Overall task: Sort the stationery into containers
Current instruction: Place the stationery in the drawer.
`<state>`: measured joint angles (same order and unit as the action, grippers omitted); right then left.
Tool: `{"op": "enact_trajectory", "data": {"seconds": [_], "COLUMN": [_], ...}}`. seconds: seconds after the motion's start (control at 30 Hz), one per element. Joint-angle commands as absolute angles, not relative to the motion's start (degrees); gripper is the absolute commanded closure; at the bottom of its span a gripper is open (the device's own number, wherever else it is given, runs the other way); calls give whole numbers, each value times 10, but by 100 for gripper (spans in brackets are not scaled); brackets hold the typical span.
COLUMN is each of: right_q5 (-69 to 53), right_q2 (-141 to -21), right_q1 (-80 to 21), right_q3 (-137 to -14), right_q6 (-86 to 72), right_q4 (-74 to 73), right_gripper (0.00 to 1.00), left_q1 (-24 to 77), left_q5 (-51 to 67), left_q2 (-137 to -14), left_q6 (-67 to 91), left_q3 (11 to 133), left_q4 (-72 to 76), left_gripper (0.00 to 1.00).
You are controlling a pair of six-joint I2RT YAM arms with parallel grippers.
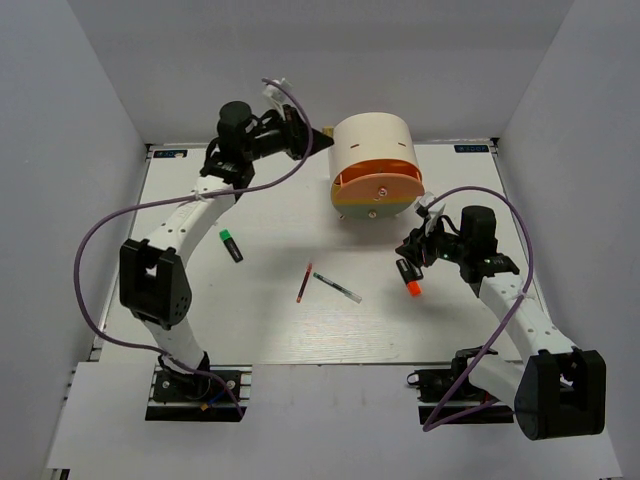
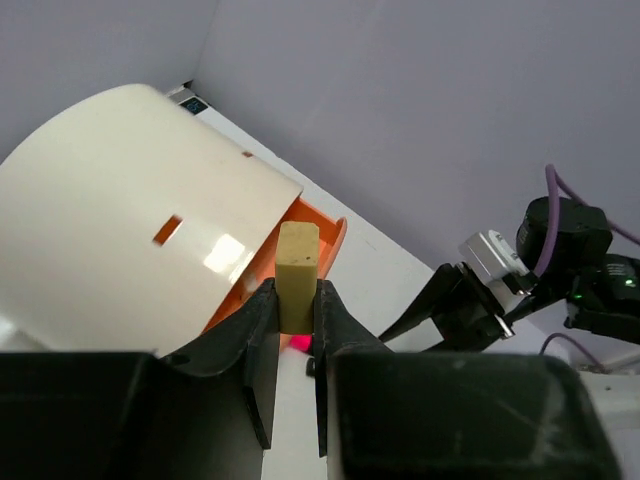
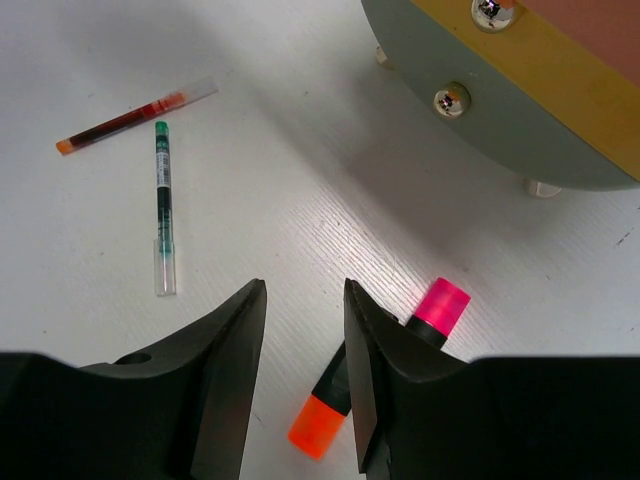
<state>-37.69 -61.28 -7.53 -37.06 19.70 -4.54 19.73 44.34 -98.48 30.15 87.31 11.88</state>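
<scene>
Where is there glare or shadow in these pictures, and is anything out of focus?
Left wrist view: bright glare patch on the cream organiser; the eraser is sharp. Right wrist view: the organiser's soft shadow lies on the table. Top view: even light, faint shadows.

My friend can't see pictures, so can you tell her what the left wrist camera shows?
The left tool pinches a small pale block eraser upright between its dark fingers. Right behind it stands the big cream organiser, its orange drawer sticking out from under the curved shell. The right arm shows at the far right against a grey wall.
</scene>
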Motion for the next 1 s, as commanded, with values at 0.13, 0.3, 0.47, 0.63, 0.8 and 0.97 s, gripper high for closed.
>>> {"op": "enact_trajectory", "data": {"seconds": [0.13, 0.3, 0.47, 0.63, 0.8, 0.97], "right_q5": [-378, -375, -374, -374, -372, -372], "right_q2": [-599, -597, -592, -588, -586, -588], "right_q1": [-76, -76, -76, -75, -75, -76], "right_q3": [-389, -382, -376, -369, -367, -366], "right_q6": [192, 189, 185, 182, 182, 180], "right_q4": [-26, -22, -18, -13, -12, -11], "right_gripper": [57, 56, 53, 52, 52, 50], "left_q1": [262, 287, 315, 332, 349, 360], "left_q5": [403, 357, 323, 305, 294, 274], "left_q2": [-1039, -1070, -1084, -1097, -1108, -1114], "left_q6": [142, 106, 70, 50, 33, 20], "left_q3": [983, 1011, 1021, 1037, 1037, 1037], "left_q4": [19, -7, -32, -57, -68, -80], "left_gripper": [100, 96, 94, 92, 90, 81]}}
